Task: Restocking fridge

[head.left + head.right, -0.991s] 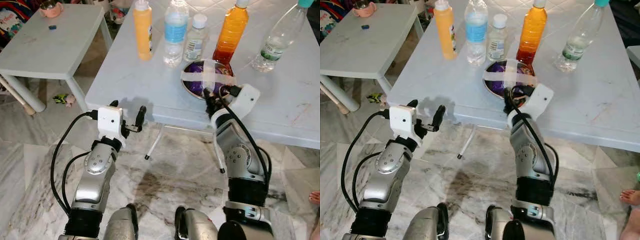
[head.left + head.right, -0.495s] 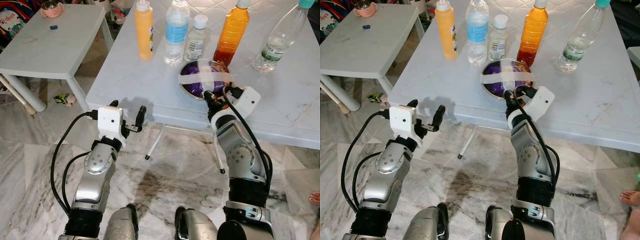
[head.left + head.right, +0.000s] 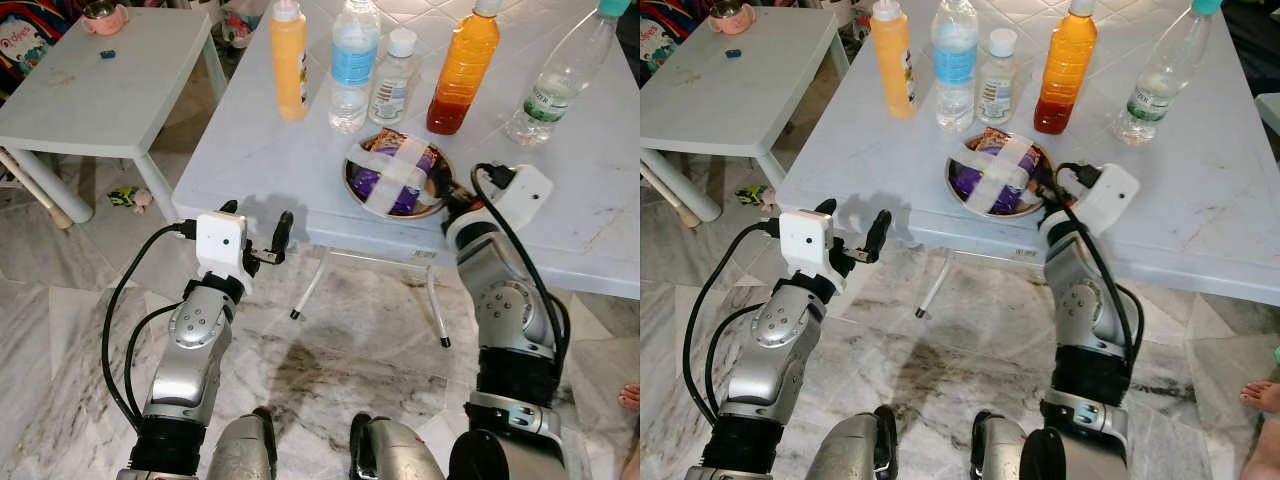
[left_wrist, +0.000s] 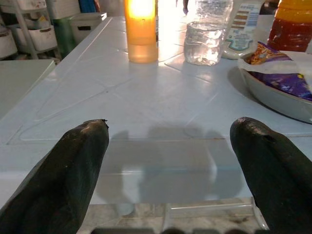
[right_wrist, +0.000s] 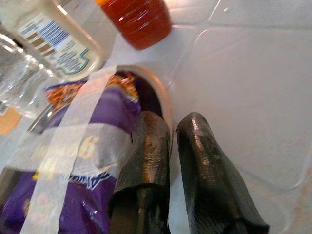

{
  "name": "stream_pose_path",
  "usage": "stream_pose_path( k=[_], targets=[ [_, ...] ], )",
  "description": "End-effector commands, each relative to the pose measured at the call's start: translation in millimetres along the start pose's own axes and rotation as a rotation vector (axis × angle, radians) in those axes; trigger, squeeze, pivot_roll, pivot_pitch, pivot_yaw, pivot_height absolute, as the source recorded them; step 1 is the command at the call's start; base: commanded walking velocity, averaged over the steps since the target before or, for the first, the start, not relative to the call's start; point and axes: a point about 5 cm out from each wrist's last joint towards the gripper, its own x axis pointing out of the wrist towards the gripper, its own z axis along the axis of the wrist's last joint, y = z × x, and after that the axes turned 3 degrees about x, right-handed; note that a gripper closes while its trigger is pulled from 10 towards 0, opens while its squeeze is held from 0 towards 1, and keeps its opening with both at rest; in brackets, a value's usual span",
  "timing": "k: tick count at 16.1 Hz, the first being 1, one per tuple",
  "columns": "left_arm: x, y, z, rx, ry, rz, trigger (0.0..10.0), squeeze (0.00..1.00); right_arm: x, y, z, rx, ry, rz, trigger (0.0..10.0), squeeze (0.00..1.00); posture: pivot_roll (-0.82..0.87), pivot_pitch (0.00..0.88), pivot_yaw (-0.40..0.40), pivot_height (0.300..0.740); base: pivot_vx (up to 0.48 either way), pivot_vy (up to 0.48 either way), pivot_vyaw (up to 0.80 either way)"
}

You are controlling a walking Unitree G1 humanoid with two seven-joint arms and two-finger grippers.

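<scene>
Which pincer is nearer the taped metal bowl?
Right. The right pincer pinches the rim of the taped metal bowl; the left pincer hangs open off the table's front edge, apart from it.

Shiny metal bowl (image 3: pixel 354 185), glossy purple wrapper (image 5: pixel 92 146), seemingly matt tape (image 3: pixel 392 170), smooth table (image 3: pixel 260 150).

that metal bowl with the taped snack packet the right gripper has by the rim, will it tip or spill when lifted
The right gripper pinches one side of the bowl rim, so it will likely tilt away from that grip. The tape strips crossing the purple packet should probably keep it in. Smooth metal could slip between the fingers.
</scene>
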Motion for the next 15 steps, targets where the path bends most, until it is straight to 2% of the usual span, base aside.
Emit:
stream_pose_path(
  k=[1,2,3,4,5,6,10,15],
  targets=[
    [-0.1,-0.5,-0.2,0.011,0.004,-0.004,10.0,0.0,1.3,-4.0,4.5,-0.019,-0.021,-0.028,0.0,0.0,0.01,0.179,0.043,0.74,0.0,0.0,0.0],
    [0.1,-0.6,-0.1,0.01,0.004,-0.004,10.0,0.0,3.0,-6.5,9.7,-0.027,-0.036,-0.04,0.5,0.0,0.01,0.178,0.043,0.74,0.0,0.0,0.0],
    [0.2,-0.8,0.1,0.01,0.003,-0.005,10.0,0.0,4.9,-8.1,14.1,-0.033,-0.042,-0.042,3.8,0.0,0.01,0.179,0.044,0.74,0.0,0.0,0.0],
    [0.3,-0.7,0.1,0.01,0.003,-0.004,10.0,0.0,6.8,-11.3,19.4,-0.06,-0.047,-0.049,8.7,0.0,0.01,0.179,0.043,0.74,0.0,0.0,0.0],
    [0.5,-0.5,0.1,0.01,0.004,-0.004,10.0,0.0,7.7,-12.9,21.8,-0.068,-0.044,-0.047,10.0,0.33,0.0,0.179,0.042,0.74,0.0,0.0,0.0],
    [0.5,-0.4,0.0,0.01,0.005,-0.003,10.0,0.0,8.4,-13.4,22.7,-0.08,-0.028,-0.031,10.0,1.0,0.0,0.179,0.042,0.74,0.0,0.0,0.0],
    [0.4,-1.3,-0.3,0.007,0.006,-0.006,10.0,0.0,8.5,-14.3,19.0,-0.181,0.008,0.0,10.0,1.0,0.0,0.18,0.043,0.74,0.0,0.0,0.0],
    [0.1,-1.4,-0.2,0.007,0.007,-0.006,10.0,0.0,1.1,5.7,9.5,-0.251,0.024,0.103,10.0,1.0,0.01,0.181,0.04,0.74,0.0,0.0,0.0]
  ],
)
